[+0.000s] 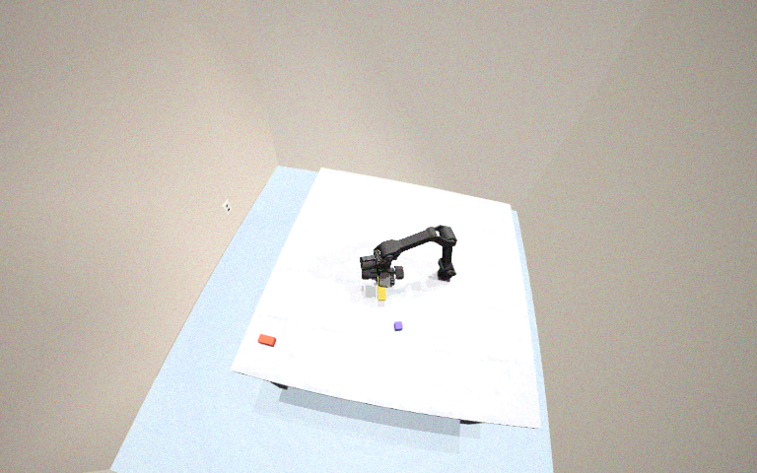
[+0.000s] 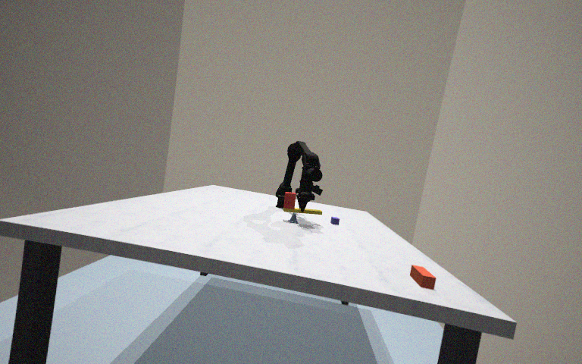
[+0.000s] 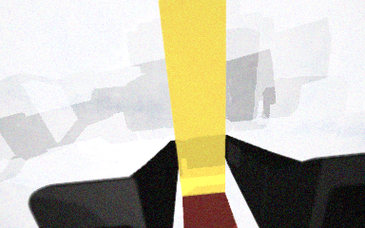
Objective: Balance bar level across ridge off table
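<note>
Bar (image 1: pixel 381 293) (image 2: pixel 312 211) (image 3: pixel 196 81), 1 yellow w/ 1 red block (image 2: pixel 289 200) (image 3: pixel 206 211) at one end, is sitting between fingers of 1 pincer (image 1: pixel 384 281) (image 2: pixel 302 209) (image 3: pixel 199 142), which is gripping it above 1 ridge (image 2: pixel 293 218); contact unclear. Bench (image 1: pixel 447 362) (image 2: pixel 192 231) is also carrying 1 purple cube (image 1: pixel 397 325) (image 2: pixel 334 220) & 1 orange-red block (image 1: pixel 266 340) (image 2: pixel 422 277).

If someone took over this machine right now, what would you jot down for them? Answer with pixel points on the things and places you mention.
End effector (image 1: pixel 381 283) (image 2: pixel 302 209) (image 3: pixel 199 142): shut on the yellow bar (image 1: pixel 381 293) (image 2: pixel 312 211) (image 3: pixel 197 71).
Bar: clear of the table (image 2: pixel 128 214), a red block (image 2: pixel 289 200) on one end, just above or on the ridge (image 2: pixel 293 218); contact unclear.
Done: bar gripped and brought over the ridge.
Left: settle it level, let go, check it balances.
</note>
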Tool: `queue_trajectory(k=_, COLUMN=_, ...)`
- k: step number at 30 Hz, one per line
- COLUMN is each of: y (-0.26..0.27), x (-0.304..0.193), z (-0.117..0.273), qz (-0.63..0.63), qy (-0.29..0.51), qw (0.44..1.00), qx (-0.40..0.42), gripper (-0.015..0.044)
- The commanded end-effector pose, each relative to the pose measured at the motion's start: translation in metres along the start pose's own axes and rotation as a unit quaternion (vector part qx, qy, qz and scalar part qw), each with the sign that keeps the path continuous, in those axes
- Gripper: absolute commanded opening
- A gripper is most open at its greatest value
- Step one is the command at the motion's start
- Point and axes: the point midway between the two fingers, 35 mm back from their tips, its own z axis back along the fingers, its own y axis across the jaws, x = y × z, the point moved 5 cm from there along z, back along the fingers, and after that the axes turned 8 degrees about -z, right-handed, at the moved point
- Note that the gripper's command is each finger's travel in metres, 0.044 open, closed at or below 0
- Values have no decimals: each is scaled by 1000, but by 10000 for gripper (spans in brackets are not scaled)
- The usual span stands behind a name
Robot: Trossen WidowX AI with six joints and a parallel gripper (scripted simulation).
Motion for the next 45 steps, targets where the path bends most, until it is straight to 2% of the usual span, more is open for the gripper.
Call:
queue_trajectory(k=1, y=0, x=0, z=0, qz=-2, qy=1, qw=1000, qx=-1, gripper=0)
queue_trajectory(k=45, y=0, x=-1, z=-4, qz=-2, qy=1, qw=1000, qx=-1, gripper=0)
